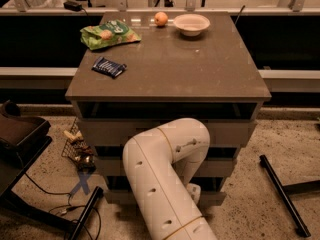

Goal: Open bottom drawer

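The cabinet (167,69) holds three pale drawers stacked under its brown top. The bottom drawer (218,198) shows only as a narrow front strip near the floor, and its handle is hidden. My white arm (160,184) bends down in front of the drawers and covers their middle. The gripper (194,193) is low, at the height of the bottom drawer's front, mostly hidden behind the arm.
On the cabinet top lie a green snack bag (109,33), a dark blue packet (109,66), an orange fruit (160,18) and a white bowl (191,23). A black bar (280,194) lies on the floor to the right. A wire basket (77,146) and cables sit to the left.
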Robot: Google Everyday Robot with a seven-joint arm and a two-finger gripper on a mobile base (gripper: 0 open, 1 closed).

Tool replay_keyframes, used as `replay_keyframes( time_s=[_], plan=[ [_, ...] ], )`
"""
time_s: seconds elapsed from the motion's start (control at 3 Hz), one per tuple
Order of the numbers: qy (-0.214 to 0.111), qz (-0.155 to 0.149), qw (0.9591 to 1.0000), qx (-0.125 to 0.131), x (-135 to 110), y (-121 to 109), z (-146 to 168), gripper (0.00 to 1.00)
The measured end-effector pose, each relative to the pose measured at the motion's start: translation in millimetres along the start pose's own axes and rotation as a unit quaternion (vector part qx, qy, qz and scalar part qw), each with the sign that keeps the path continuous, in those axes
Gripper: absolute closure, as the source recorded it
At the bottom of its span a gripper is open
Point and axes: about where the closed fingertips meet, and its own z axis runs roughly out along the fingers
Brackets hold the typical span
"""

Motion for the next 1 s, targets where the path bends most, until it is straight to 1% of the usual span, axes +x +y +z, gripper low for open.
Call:
replay_keyframes(
  time_s=[0.33,0.67,1.0],
  plan=[
    [0.002,0.0,1.0,-0.001,1,2,-1,0.29],
    [0.011,-0.001,0.9999,-0.005,7,10,-9,0.51],
    [0.025,0.025,0.9991,-0.025,15,37,-28,0.75]
  ],
)
